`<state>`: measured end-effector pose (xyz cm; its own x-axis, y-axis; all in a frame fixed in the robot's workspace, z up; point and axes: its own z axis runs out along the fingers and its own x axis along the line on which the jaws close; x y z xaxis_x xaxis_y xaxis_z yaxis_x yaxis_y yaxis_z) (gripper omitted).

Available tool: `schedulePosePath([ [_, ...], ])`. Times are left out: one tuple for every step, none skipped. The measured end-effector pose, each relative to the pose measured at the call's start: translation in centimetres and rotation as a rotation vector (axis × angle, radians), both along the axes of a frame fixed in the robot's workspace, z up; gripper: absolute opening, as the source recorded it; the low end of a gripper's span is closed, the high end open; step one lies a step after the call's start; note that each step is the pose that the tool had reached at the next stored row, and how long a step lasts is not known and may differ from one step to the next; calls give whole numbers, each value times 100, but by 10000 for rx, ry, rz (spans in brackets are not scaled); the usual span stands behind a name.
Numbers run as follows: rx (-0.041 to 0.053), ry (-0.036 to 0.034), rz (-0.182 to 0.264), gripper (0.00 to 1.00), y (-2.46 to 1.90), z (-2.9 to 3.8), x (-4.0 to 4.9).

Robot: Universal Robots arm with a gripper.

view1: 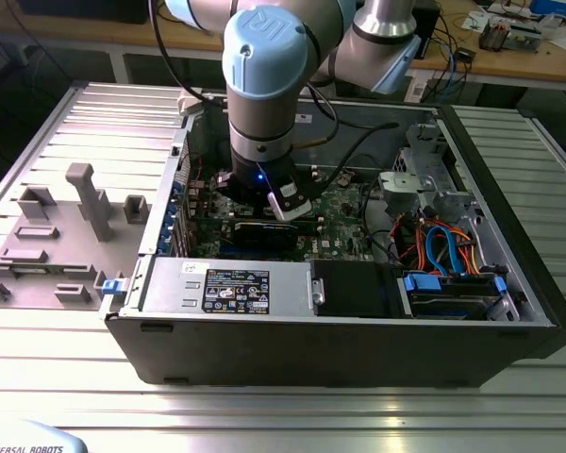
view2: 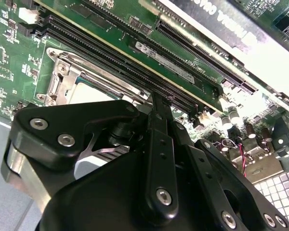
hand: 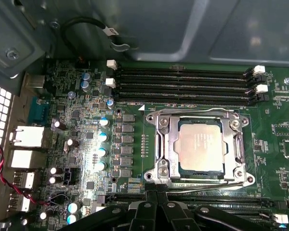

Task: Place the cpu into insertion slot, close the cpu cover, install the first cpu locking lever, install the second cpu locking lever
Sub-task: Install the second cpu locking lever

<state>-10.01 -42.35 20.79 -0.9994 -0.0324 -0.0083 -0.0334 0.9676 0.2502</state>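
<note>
The chip (hand: 201, 146) is seated in the socket (hand: 200, 147), framed by the closed cover (hand: 166, 144). The gripper (hand: 157, 193) hovers just beside it, jaws pressed together; a wire lever could be missed or slip.

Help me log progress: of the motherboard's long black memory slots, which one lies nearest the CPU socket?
The last of the four parallel memory slots, directly bordering the cpu cover around the cpu.

cpu (hand: 199, 146) brushed matt metal; cpu cover (hand: 166, 144) shiny bare metal; hand (view2: 156, 108) matt black
</note>
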Motion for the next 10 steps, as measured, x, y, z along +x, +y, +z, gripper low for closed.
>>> schedulePosePath([
  [17,0,0,11,0,-2,0],
  [66,0,1,11,-1,-14,-1],
  [79,1,2,11,-1,-22,-2],
  [90,1,2,11,-1,-28,-3],
  [108,0,2,11,0,-32,-4],
  [142,-1,1,11,1,-39,-7],
  [157,-2,0,11,0,-48,-9],
  [166,-5,0,11,-1,-57,-11],
  [189,-10,0,11,-1,-68,-14],
  [252,-13,1,11,0,-78,-16],
])
